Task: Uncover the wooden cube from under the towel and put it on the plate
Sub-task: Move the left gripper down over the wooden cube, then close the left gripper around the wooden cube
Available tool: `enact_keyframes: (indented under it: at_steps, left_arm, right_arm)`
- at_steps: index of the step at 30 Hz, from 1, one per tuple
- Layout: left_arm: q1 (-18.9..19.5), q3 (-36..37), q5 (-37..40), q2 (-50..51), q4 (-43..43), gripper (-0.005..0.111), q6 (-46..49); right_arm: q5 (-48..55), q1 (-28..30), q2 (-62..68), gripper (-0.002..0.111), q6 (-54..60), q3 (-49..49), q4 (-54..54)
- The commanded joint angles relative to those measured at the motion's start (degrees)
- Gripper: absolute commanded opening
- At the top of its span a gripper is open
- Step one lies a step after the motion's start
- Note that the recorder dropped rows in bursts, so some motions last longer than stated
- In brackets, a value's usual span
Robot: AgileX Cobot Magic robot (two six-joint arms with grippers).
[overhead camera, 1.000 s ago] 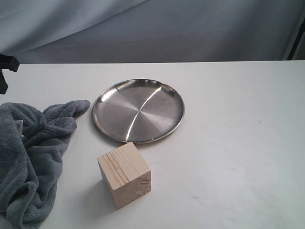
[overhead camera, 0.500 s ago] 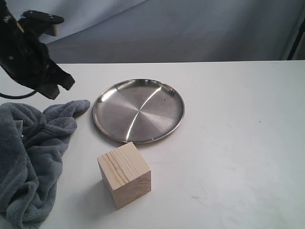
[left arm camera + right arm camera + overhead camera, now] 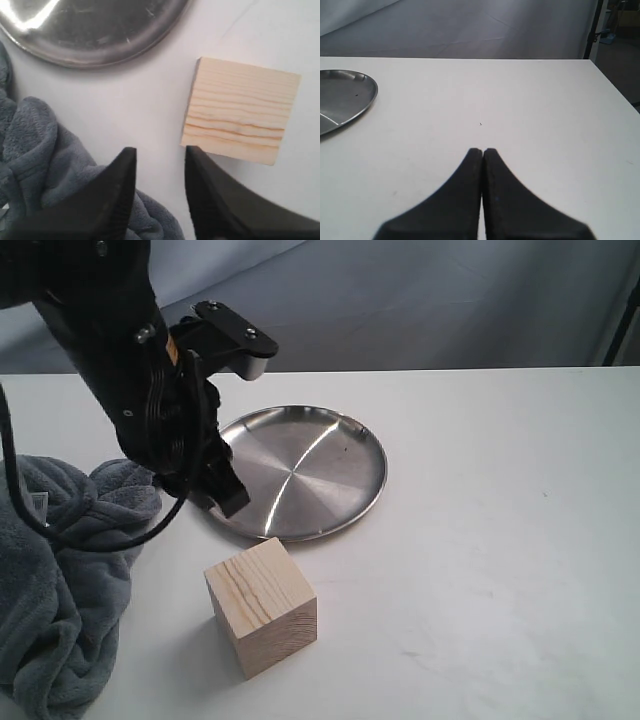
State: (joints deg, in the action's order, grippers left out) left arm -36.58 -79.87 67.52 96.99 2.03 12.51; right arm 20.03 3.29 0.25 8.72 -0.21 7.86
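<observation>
Left gripper (image 3: 160,154) has swung in near uncovered wooden cube (image 3: 262,607), jaws narrowly apart, empty; towel (image 3: 60,580) aside, plate (image 3: 310,470) bare; grasp likely next.

left arm (image 3: 120,360): matte black, bulky, with rounded housings
bracket (image 3: 235,332): flat black plate on the wrist, pale at one end, small screw heads on top
patch (image 3: 172,353): small orange-yellow marking on the black housing
cable (image 3: 100,546): thin, black, hanging in a loop
left gripper (image 3: 160,152): two black fingers (image 3: 117,195), broad at the base, narrowing to blunt tips, fine ribbing on the inner edges
right gripper (image 3: 482,151): two smooth black wedge-shaped fingers with rounded tips
</observation>
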Motion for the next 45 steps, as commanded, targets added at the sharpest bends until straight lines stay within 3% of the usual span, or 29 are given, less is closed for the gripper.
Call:
enact_keyframes:
  at_steps: [1,6,11,20,26,32,45]
  left_arm:
    - [-2.4,-0.4,0.3,-0.7,0.3,0.058,-0.4]
    - [-4.3,-0.2,1.9,-0.7,0.0,0.088,-0.4]
    - [-4.3,1.3,1.3,-0.7,-0.1,0.103,0.2]
    - [-4.3,8.9,-10.2,-0.7,-1.0,0.104,3.2]
    - [-4.3,12.7,-13.8,-0.7,-4.7,0.104,4.4]
    - [-4.6,17.0,-23.8,-0.7,-10.8,0.104,5.0]
    - [-4.6,17.7,-26.7,6.6,-10.4,0.103,9.0]
  right_arm:
    - [0.0,0.1,-0.2,0.0,-0.2,0.2,0.4]
    - [0.0,0.1,-0.2,0.0,-0.2,0.2,0.4]
    - [0.0,0.1,-0.2,0.0,-0.2,0.2,0.4]
    - [0.0,0.1,-0.2,0.0,-0.2,0.2,0.4]
    - [0.0,0.1,-0.2,0.0,-0.2,0.2,0.4]
    - [0.0,0.1,-0.2,0.0,-0.2,0.2,0.4]
    - [0.0,0.1,-0.2,0.0,-0.2,0.2,0.4]
